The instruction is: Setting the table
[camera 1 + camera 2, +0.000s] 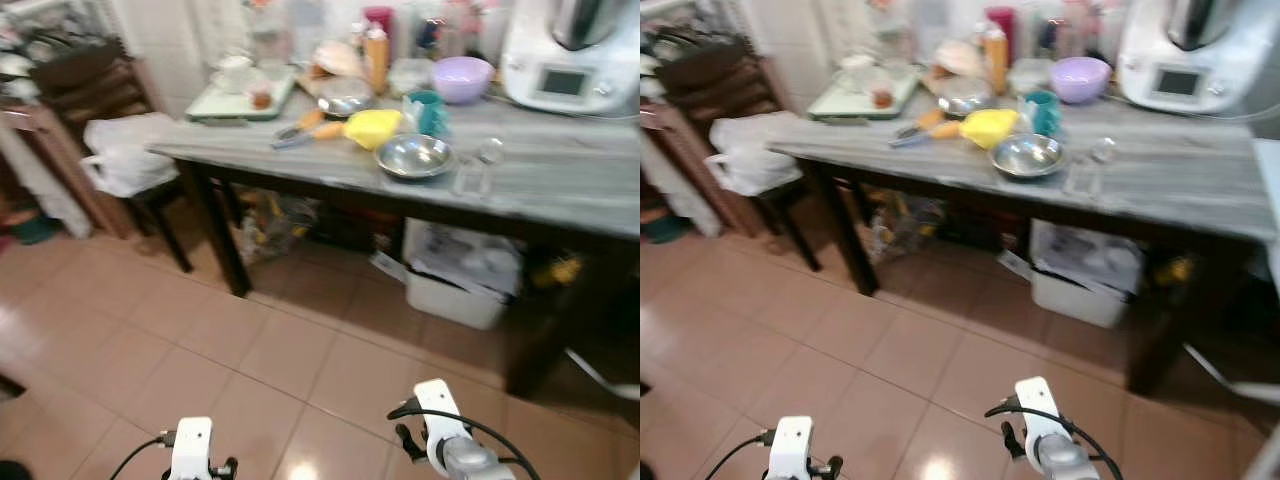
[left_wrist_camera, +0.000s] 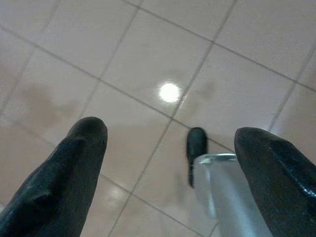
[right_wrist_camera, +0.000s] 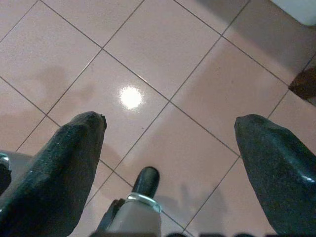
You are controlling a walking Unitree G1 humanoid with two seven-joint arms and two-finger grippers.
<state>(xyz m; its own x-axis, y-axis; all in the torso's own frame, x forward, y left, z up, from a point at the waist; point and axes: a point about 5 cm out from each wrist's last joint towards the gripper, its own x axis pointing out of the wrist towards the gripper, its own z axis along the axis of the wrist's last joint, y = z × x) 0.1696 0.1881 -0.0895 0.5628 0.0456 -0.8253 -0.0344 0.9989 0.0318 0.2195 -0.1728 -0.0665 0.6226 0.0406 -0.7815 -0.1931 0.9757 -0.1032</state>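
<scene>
A grey marble-topped table (image 1: 560,180) stands ahead across the tiled floor. On it lie a steel bowl (image 1: 415,155), a yellow object (image 1: 372,127), a teal mug (image 1: 428,112), a purple bowl (image 1: 462,78), a clear glass (image 1: 489,151) and a green tray (image 1: 243,100) with cups. Both arms hang low near me over the floor. My left gripper (image 2: 170,173) is open with nothing between its fingers. My right gripper (image 3: 170,168) is also open and holds nothing.
A white kitchen machine (image 1: 570,55) stands at the table's back right. Under the table sit a white box (image 1: 460,285) and bags. A dark chair with a white plastic bag (image 1: 125,150) is at the left. Pink floor tiles (image 1: 250,340) lie between me and the table.
</scene>
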